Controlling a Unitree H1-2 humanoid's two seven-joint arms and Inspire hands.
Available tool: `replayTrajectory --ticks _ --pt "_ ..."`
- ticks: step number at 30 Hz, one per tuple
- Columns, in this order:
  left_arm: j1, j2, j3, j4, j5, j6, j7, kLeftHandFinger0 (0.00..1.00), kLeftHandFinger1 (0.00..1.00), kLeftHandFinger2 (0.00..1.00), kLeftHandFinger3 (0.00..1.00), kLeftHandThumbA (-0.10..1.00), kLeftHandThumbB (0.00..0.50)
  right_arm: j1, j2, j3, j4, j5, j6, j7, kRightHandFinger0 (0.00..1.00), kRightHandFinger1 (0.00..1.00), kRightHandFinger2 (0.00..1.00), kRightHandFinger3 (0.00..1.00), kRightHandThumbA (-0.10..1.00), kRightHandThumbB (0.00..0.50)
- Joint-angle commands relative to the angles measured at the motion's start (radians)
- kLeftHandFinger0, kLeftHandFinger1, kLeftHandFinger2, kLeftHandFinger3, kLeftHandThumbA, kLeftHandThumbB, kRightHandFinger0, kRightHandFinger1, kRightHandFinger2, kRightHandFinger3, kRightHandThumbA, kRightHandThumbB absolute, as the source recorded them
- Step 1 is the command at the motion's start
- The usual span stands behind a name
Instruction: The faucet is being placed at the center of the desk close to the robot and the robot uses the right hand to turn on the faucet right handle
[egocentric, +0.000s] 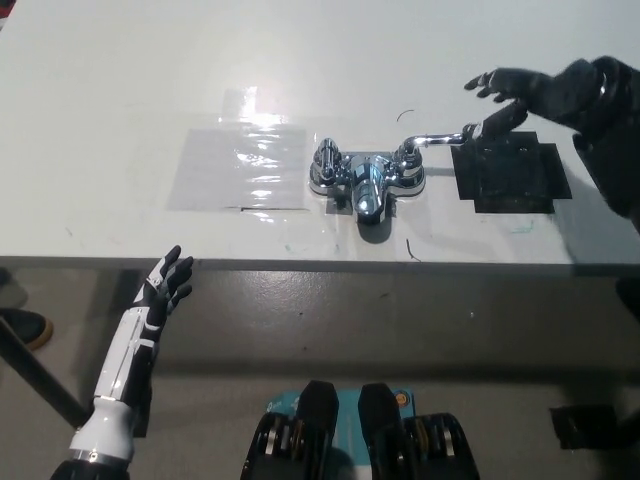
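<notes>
A chrome faucet (366, 180) stands near the middle of the white desk (120, 90), close to its front edge. Its right handle (432, 141) is a thin lever pointing right, toward a black patch. My black right hand (510, 95) hovers just right of and above the lever's tip, fingers spread and open, one finger close to the tip; whether it touches is unclear. My white left hand (166, 284) rests open below the desk's front edge at lower left.
A black square patch (510, 175) lies on the desk right of the faucet. A shiny clear film sheet (240, 165) is taped left of it. The desk's front edge runs across the picture's middle.
</notes>
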Motion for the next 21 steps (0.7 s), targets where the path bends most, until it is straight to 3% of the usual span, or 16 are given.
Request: replayTrajectory --ticks 1,2,3,4,6,8,9,11,14,15,21 --pt "-0.013 0.028 0.017 -0.025 -0.027 -0.033 -0.014 1.0 1.0 1.0 1.0 1.0 0.263 0.028 -0.349 -0.166 -1.032 0.503 0.209 0.484 1.0 1.0 1.0 1.0 0.79 0.5" --pt "-0.017 0.029 0.017 -0.023 -0.027 -0.032 -0.014 1.0 1.0 1.0 1.0 1.0 0.269 0.041 -0.378 -0.201 -1.076 0.545 0.209 0.466 1.0 1.0 1.0 1.0 0.83 0.5" --pt "-0.028 0.031 0.018 -0.018 -0.027 -0.033 -0.015 1.0 1.0 1.0 1.0 1.0 0.269 0.051 -0.406 -0.245 -1.124 0.566 0.209 0.448 1.0 1.0 1.0 1.0 0.94 0.5" --pt "-0.036 0.032 0.019 -0.016 -0.028 -0.029 -0.015 1.0 1.0 1.0 1.0 1.0 0.274 0.06 -0.42 -0.287 -1.158 0.585 0.209 0.429 1.0 1.0 1.0 1.0 1.0 0.466" --pt "-0.059 0.032 0.025 -0.002 -0.033 -0.031 -0.011 1.0 1.0 1.0 1.0 1.0 0.274 0.08 -0.451 -0.378 -1.222 0.683 0.209 0.323 1.0 1.0 1.0 1.0 1.0 0.426" --pt "-0.086 0.034 0.031 0.01 -0.032 -0.025 -0.006 1.0 1.0 1.0 1.0 1.0 0.295 0.081 -0.447 -0.491 -1.28 0.623 0.209 0.249 1.0 1.0 1.0 1.0 1.0 0.43" --pt "-0.089 0.035 0.033 0.012 -0.032 -0.025 -0.005 1.0 1.0 1.0 1.0 1.0 0.288 0.081 -0.442 -0.534 -1.285 0.649 0.209 0.215 1.0 1.0 1.0 1.0 1.0 0.391" --pt "-0.091 0.035 0.032 0.014 -0.033 -0.029 -0.007 1.0 1.0 1.0 1.0 1.0 0.262 0.059 -0.455 -0.612 -1.266 0.766 0.209 0.09 1.0 1.0 1.0 1.0 1.0 0.421" --pt "-0.098 0.037 0.031 0.023 -0.031 -0.036 -0.007 1.0 1.0 1.0 1.0 1.0 0.254 0.031 -0.449 -0.681 -1.271 0.78 0.209 0.041 1.0 1.0 1.0 1.0 1.0 0.393" --pt "-0.098 0.037 0.03 0.023 -0.031 -0.032 -0.009 1.0 1.0 1.0 1.0 1.0 0.255 0.028 -0.465 -0.685 -1.276 0.821 0.209 -0.014 1.0 1.0 1.0 1.0 1.0 0.416" --pt "-0.114 0.032 0.035 0.033 -0.037 -0.029 -0.003 1.0 1.0 1.0 1.0 1.0 0.256 -0.013 -0.442 -0.749 -1.289 0.867 0.209 -0.09 1.0 1.0 1.0 1.0 1.0 0.418"
